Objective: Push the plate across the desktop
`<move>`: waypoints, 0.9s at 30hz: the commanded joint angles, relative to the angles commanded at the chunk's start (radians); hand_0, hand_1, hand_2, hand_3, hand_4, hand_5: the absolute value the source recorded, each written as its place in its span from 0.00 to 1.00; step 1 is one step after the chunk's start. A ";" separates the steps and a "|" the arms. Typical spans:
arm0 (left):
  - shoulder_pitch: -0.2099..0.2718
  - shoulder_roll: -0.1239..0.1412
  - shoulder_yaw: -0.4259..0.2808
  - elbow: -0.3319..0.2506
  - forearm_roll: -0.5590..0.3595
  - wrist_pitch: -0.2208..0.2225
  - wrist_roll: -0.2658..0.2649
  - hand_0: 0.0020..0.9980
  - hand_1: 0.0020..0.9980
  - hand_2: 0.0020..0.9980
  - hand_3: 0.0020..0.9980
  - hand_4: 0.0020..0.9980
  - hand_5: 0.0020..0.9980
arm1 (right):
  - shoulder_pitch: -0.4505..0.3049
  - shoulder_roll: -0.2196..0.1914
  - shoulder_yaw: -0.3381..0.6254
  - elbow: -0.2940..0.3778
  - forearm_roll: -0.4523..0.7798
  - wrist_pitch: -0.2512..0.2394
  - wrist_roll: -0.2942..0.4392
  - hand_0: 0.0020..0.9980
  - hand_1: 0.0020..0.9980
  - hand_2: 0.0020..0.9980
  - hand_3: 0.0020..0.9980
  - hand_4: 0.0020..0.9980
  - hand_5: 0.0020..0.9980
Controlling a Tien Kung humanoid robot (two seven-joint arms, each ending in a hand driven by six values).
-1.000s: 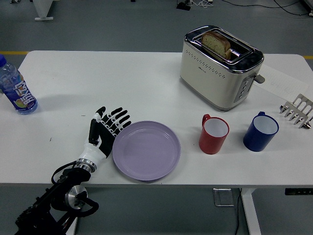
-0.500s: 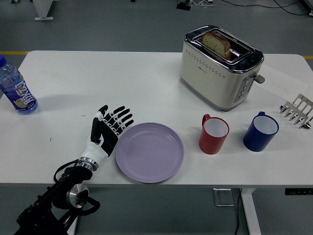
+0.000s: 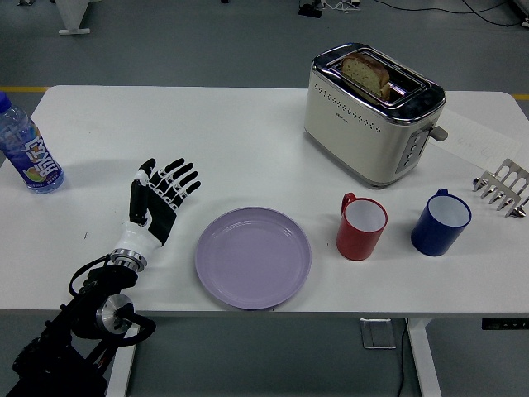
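Hovering my left hand, fingers spread and empty, beside the plate; a hard shove could hit the plate.

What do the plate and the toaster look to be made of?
The plate looks like plastic or melamine: flat lilac colour, matte, with only soft highlights, though glazed ceramic can't be ruled out. The toaster appears metal: cream body with a satin finish, and polished chrome trim on top with mirror-like reflections.
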 joint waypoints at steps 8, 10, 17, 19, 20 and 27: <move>0.021 0.019 -0.160 -0.041 0.061 -0.017 0.113 0.73 0.74 0.70 0.64 0.53 1.00 | -0.005 -0.002 -0.005 -0.002 0.013 -0.002 0.005 0.58 0.52 0.61 0.56 0.21 0.52; 0.033 0.044 -0.208 -0.055 0.070 -0.021 0.145 0.73 0.74 0.70 0.64 0.53 1.00 | -0.006 -0.003 -0.007 -0.002 0.018 -0.003 0.007 0.58 0.52 0.61 0.56 0.21 0.52; 0.080 0.130 -0.305 -0.085 0.063 -0.020 0.196 0.73 0.74 0.70 0.65 0.54 1.00 | -0.006 -0.002 -0.013 -0.002 0.033 -0.007 0.009 0.58 0.52 0.61 0.56 0.21 0.52; 0.089 0.144 -0.329 -0.088 0.057 -0.016 0.199 0.73 0.74 0.70 0.65 0.54 1.00 | -0.006 -0.002 -0.015 -0.002 0.036 -0.007 0.009 0.58 0.52 0.61 0.56 0.21 0.52; 0.094 0.149 -0.349 -0.090 0.054 -0.013 0.199 0.73 0.74 0.70 0.65 0.54 1.00 | -0.007 -0.002 -0.015 -0.002 0.037 -0.008 0.010 0.58 0.52 0.61 0.56 0.21 0.52; 0.135 0.181 -0.440 -0.099 0.029 0.011 0.193 0.73 0.74 0.70 0.65 0.54 1.00 | -0.010 -0.001 -0.017 -0.001 0.042 -0.010 0.009 0.58 0.52 0.61 0.56 0.21 0.52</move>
